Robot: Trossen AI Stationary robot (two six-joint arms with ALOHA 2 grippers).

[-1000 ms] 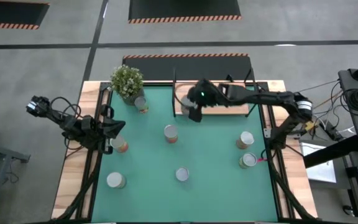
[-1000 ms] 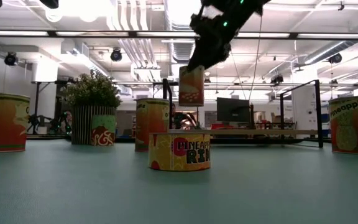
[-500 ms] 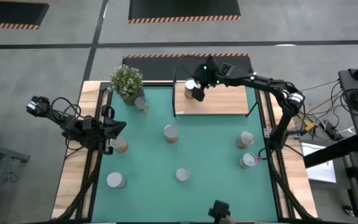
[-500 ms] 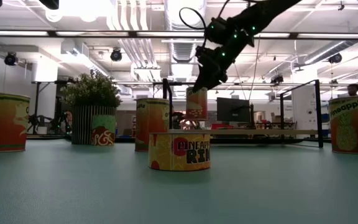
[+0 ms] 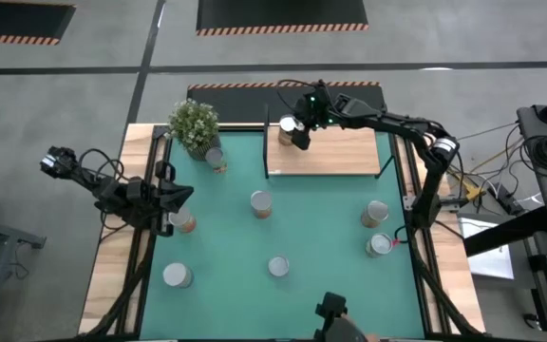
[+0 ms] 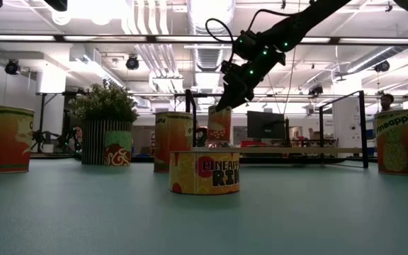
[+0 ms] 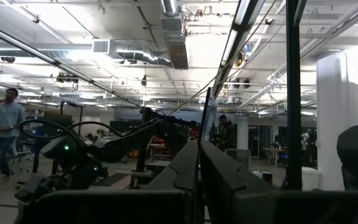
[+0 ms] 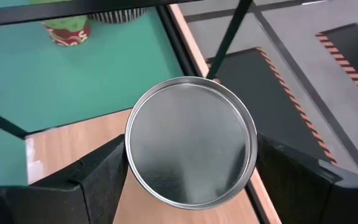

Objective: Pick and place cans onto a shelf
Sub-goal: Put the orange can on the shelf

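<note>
My right gripper holds a can with a silver top and an orange label, over the far left corner of the light-wood shelf. In the low view this can stands upright with its bottom at about the height of the shelf board. Several other cans stand on their bases on the green mat, among them one at the middle and one at the left. My left gripper waits shut at the mat's left edge, beside that left can. My right gripper pinches the can between its two fingers, on opposite sides of the wall just under the top rim. The fingers slant down from the table's right side. The can is upright; whether its bottom rests on the shelf I cannot tell.
A potted plant stands at the mat's far left corner, with a can beside it. Thin black frame posts edge the shelf. Two cans stand near the mat's right edge. Something dark shows at the near edge.
My right gripper has carried the can toward the table's far edge and down, from above the shelf's near left side to its far left corner. The can has stayed upright and has sunk to about the board's height.
</note>
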